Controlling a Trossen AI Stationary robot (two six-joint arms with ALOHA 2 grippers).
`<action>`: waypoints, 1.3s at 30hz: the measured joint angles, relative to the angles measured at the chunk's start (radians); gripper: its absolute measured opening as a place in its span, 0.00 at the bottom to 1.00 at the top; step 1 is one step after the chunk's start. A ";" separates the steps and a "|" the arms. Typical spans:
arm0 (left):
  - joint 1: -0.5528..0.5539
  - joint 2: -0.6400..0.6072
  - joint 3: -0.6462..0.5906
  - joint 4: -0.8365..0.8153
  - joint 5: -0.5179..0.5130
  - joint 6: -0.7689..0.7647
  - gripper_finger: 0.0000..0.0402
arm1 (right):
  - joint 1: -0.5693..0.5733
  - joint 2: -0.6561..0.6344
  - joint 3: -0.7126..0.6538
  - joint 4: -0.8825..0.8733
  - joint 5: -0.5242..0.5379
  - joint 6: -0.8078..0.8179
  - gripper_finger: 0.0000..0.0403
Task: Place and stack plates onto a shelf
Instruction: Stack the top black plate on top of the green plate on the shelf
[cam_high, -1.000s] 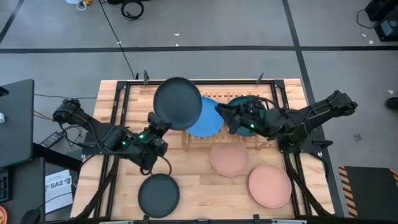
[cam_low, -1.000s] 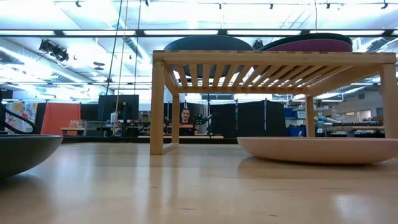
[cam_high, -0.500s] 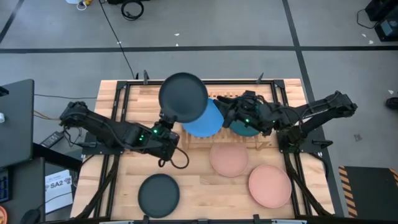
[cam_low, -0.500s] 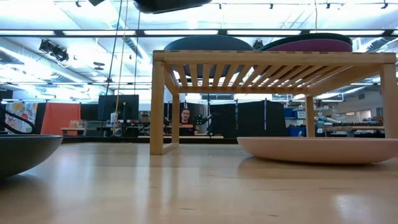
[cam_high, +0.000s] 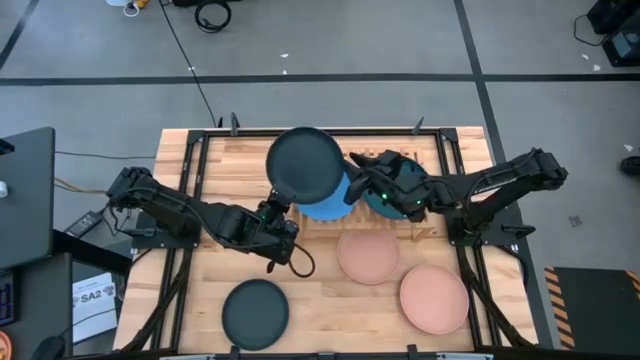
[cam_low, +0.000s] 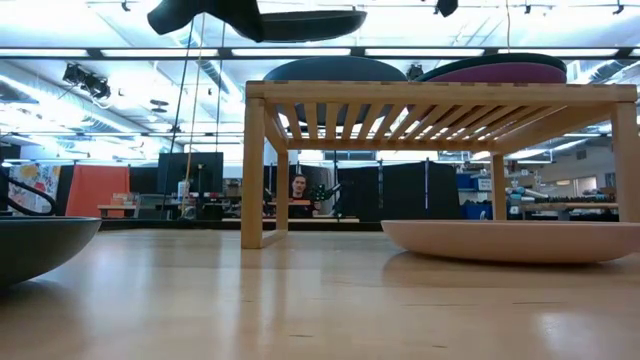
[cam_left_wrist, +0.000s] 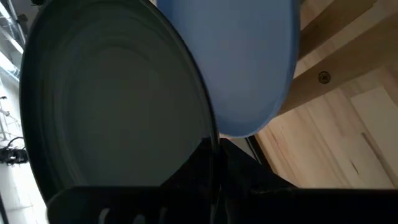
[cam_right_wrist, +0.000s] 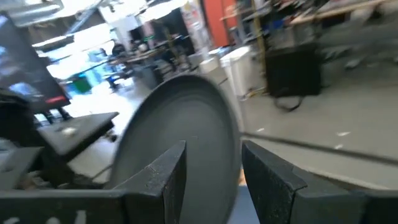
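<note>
Left tool (cam_high: 277, 208): clamping the charcoal plate (cam_high: 306, 166), hovering over the blue plate (cam_high: 330, 195) on the shelf (cam_low: 440, 98).
Right tool (cam_high: 362, 172): fingers parted, empty, facing that plate.

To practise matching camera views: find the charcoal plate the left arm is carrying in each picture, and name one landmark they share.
High view: charcoal plate, upper centre.
Low view: top edge, above the shelf.
Left wrist view: fills the left.
Right wrist view: centre.
Shared landmark: the blue plate, also in the left wrist view.

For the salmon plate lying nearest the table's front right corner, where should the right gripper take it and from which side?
Take the salmon plate by its raised rim. It lies flat and shallow on the table, so only the edge gives the fingers something to pinch. Come from the back left side, nearest the right gripper, which hovers open over the shelf.
</note>
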 joint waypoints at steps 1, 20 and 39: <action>0.000 0.000 0.000 0.001 0.001 0.000 0.05 | 0.000 0.002 0.000 0.000 0.019 -0.016 0.40; -0.001 -0.002 0.000 0.004 -0.005 -0.002 0.05 | -0.029 0.079 0.000 -0.013 0.019 -0.037 0.40; -0.001 -0.003 0.000 0.012 -0.006 0.003 0.06 | -0.079 0.085 0.000 -0.016 -0.066 -0.003 0.11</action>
